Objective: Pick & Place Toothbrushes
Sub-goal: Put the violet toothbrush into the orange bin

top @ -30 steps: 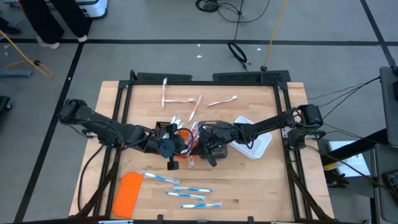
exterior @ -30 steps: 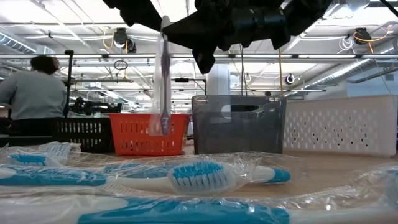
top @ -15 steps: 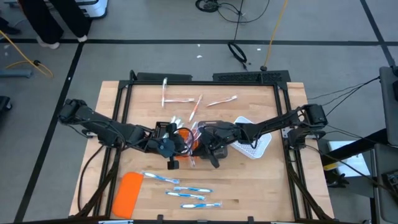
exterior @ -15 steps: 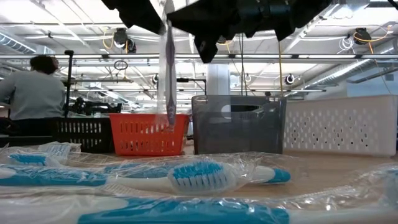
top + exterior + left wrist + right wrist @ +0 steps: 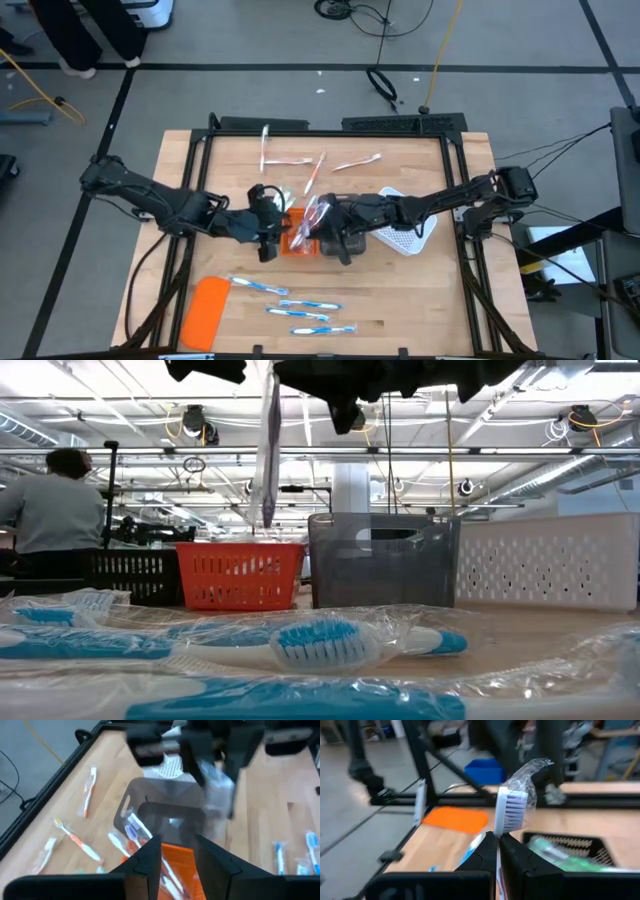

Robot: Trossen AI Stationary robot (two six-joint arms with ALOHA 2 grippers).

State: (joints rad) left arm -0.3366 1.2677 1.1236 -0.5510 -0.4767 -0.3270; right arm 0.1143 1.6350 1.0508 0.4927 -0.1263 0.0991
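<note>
My right gripper [image 5: 324, 224] hovers over the orange tray [image 5: 298, 240] and grey tray [image 5: 352, 240], shut on a pale wrapped toothbrush [image 5: 511, 812] that also shows in the low view [image 5: 268, 450]. My left gripper [image 5: 177, 857] is open just left of it [image 5: 264, 226], above the orange tray [image 5: 175, 865], touching nothing. Several toothbrushes lie in the orange tray [image 5: 131, 832] and in the black tray [image 5: 560, 851]. Loose orange-white ones lie flat at the far side [image 5: 315, 170]. Blue-white ones lie flat at the near side [image 5: 310, 304]. My right gripper pinches the wrapped toothbrush between its two fingers just below the bristled head [image 5: 498, 834]. The head and a twist of clear wrapper stand out past the fingertips. The toothbrush is lifted clear of the trays and hangs nearly upright [image 5: 268, 480].
A white perforated tray [image 5: 408, 232] sits right of the grey one. A flat orange slab [image 5: 205, 310] lies at the near left. Wrapped blue toothbrushes [image 5: 320, 645] fill the near table in the low view. A person [image 5: 50, 500] stands in the room beyond.
My right gripper has risen, carrying the toothbrush higher above the trays; its lower end now hangs well above the orange tray's rim. My left gripper has drawn back a little toward the table's left and far side.
</note>
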